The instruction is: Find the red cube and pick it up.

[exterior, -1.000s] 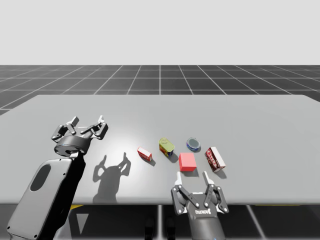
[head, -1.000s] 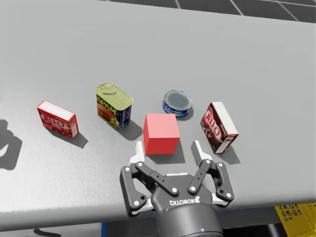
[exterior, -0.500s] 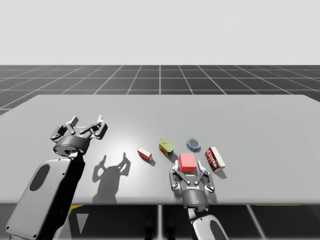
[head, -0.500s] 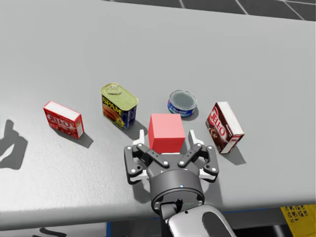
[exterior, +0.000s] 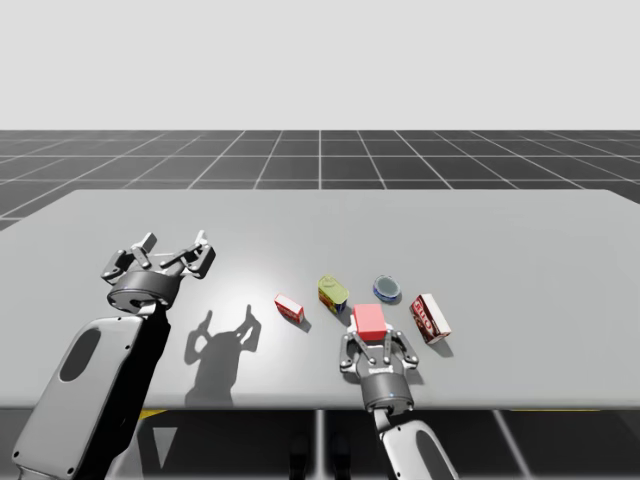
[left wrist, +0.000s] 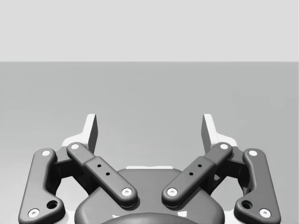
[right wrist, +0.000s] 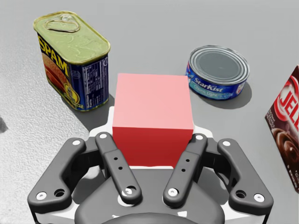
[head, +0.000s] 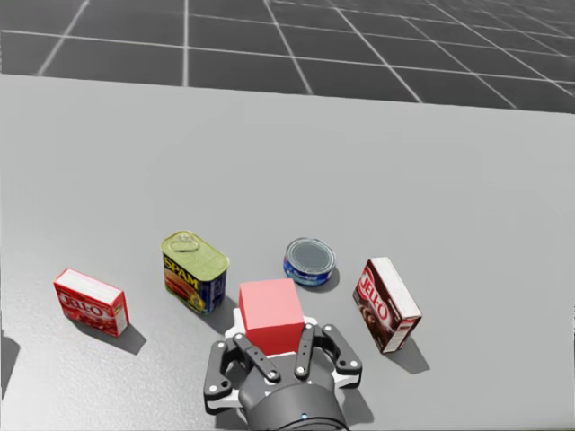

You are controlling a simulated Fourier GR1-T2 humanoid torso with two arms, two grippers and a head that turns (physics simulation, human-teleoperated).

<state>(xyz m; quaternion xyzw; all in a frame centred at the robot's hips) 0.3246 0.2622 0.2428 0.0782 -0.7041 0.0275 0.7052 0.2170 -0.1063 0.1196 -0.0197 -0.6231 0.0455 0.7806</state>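
The red cube (exterior: 370, 319) (head: 269, 312) (right wrist: 153, 114) rests on the grey table (exterior: 500, 250) near its front edge, in the middle of a row of groceries. My right gripper (exterior: 372, 336) (head: 272, 334) (right wrist: 152, 127) reaches in from the front, and its two white fingertips press the cube's left and right faces, so it is shut on the cube. Whether the cube is off the table I cannot tell. My left gripper (exterior: 175, 243) (left wrist: 149, 128) hovers open over bare table far to the left, holding nothing.
Close to the left of the cube stands a rectangular yellow-topped blue can (exterior: 333, 293) (head: 193, 269) (right wrist: 74, 60). A round blue can (exterior: 387, 288) (head: 310, 260) (right wrist: 217, 70) lies behind it, a dark red box (exterior: 431, 317) (head: 386, 303) stands to its right, and a small red box (exterior: 289, 308) (head: 90, 302) lies further left.
My right gripper moved forward from the table's front edge to the red cube and closed its fingers on the cube's sides. My head has turned upward. The left arm stayed still.
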